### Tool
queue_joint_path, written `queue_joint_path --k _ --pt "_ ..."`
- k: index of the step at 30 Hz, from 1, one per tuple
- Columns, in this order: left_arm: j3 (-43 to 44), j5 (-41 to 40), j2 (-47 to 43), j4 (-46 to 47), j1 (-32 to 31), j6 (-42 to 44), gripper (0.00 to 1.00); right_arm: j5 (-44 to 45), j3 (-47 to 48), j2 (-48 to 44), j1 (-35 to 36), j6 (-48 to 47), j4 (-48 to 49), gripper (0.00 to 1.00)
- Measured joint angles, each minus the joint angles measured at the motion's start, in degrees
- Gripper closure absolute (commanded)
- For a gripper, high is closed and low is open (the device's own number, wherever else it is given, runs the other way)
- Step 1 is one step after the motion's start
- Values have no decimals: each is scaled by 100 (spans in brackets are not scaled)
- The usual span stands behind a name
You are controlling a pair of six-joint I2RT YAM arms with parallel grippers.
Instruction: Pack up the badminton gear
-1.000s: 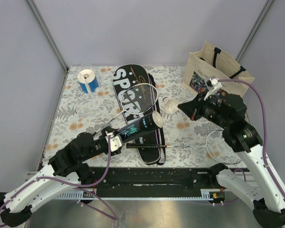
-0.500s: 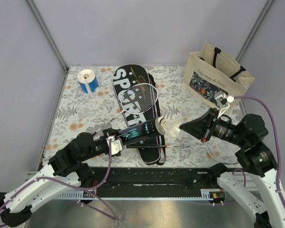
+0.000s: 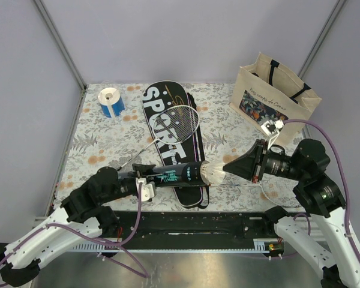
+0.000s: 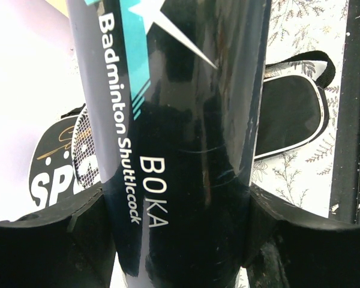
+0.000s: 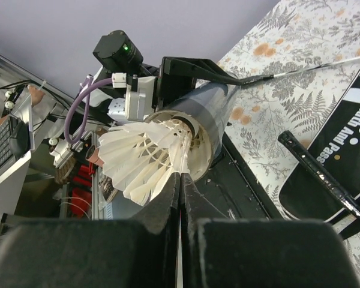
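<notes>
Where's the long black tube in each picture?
Top external: the black tube lies low, left of centre.
Left wrist: it fills the middle, top to bottom.
Right wrist: its open end sits mid-picture, behind the shuttlecock.
Shared landmark: the black SPORT case.

The right end effector (image 3: 227, 170), pinching a shuttlecock (image 3: 215, 172), has come nearer from beside the tote bag (image 3: 276, 90), and the shuttlecock's cork end now sits in the tube (image 3: 177, 174)'s open mouth. The left end effector (image 3: 145, 181) has swung the tube from a far-right slant to nearly level, pointing right.
</notes>
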Motion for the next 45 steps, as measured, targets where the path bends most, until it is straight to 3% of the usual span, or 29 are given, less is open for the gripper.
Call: queue_joint_path --k 13,27,45 --pt "138 46 542 59 0 262 100 243 -297 199 26 37 -170 100" --pt "393 37 1003 144 2 -76 100 1241 -490 205 258 68 7 100" --pt "393 -570 1370 -188 63 -299 100 2942 -505 966 1134 -70 208 100"
